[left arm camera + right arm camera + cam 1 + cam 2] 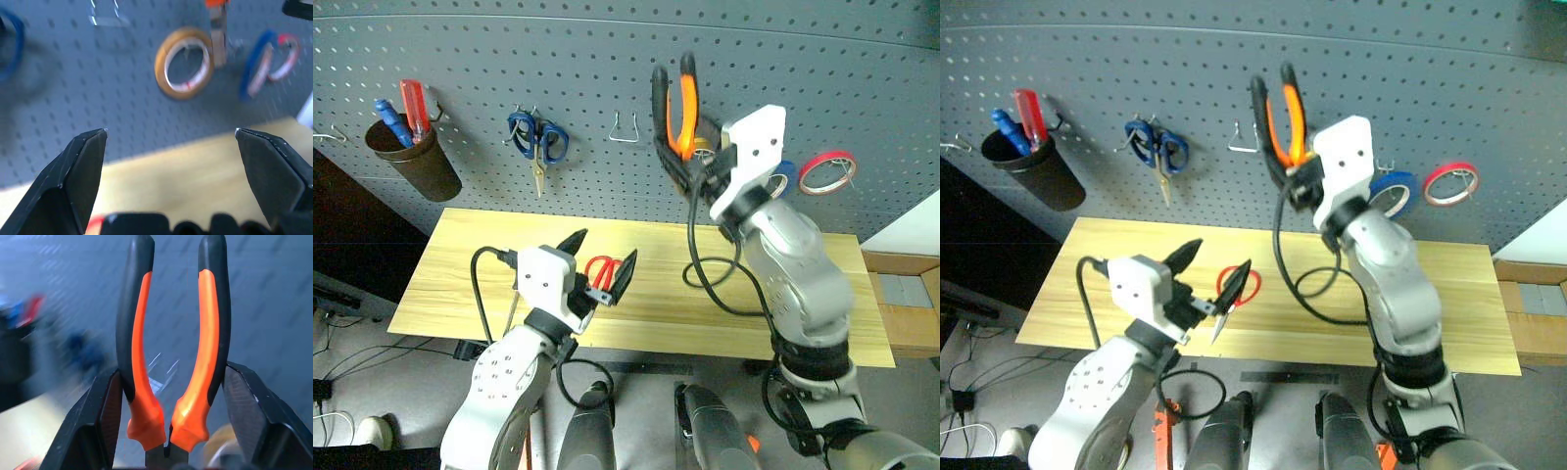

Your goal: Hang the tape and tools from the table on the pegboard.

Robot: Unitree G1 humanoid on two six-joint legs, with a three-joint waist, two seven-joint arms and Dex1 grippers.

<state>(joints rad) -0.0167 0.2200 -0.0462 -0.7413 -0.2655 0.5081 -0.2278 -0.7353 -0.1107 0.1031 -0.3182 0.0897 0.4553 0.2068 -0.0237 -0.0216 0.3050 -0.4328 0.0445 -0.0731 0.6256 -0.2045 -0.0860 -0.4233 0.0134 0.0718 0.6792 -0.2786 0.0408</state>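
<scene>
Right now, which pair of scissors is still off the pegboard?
The red-handled scissors, lying on the table by the open left gripper. The blue-handled scissors already hang on the pegboard.

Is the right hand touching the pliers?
Touching. In the right wrist view the right hand has both fingers pressed against the outsides of the pliers handles, gripping them.

orange-black pliers [171, 357]; red scissors [602, 271]; blue tape [1393, 192]; grey dotted pegboard [558, 59].

Bare hook [625, 127] free between blue scissors [538, 140], pliers [677, 113].
</scene>
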